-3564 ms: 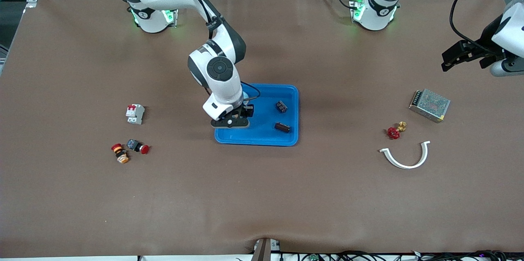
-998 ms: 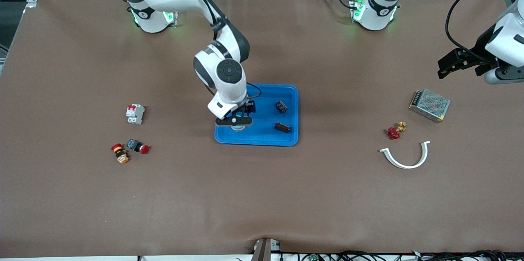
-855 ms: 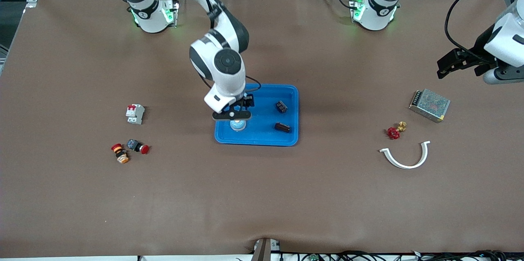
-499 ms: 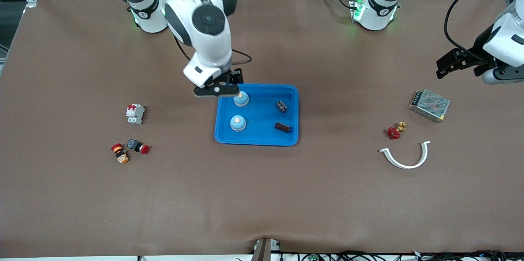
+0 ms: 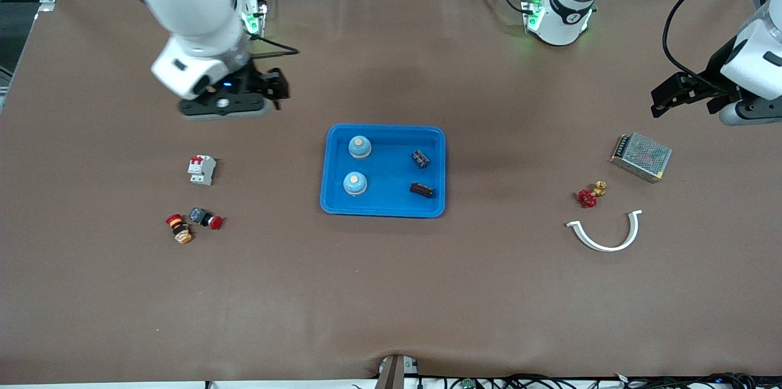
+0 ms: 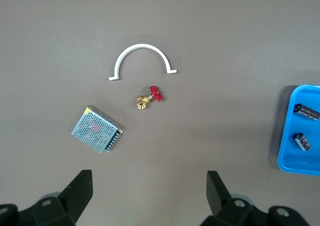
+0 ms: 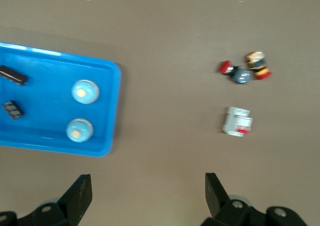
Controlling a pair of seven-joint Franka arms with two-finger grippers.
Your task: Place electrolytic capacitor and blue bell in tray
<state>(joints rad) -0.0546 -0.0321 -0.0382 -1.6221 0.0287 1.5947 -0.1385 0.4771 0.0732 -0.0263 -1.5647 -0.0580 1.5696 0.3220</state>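
Tray (image 5: 383, 203): mid-frame in the front view; I count two blue bells (image 5: 360, 147) and two capacitors (image 5: 421, 190) inside.
Right gripper (image 5: 225, 109): upper left of frame, fingers spread wide, empty.
Left gripper (image 5: 681, 91): right edge, wide, empty, waiting.
Risk: I judge little remains; a careless low sweep could clip the tray's rim and scatter the parts.

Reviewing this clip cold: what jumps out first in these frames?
The bright blue tray in the middle of the table, holding two blue bells toward the right arm's end and two dark capacitors toward the left arm's end. Both grippers are open and empty: the right gripper is over bare table near its base, the left gripper over the table's end by the metal mesh box.
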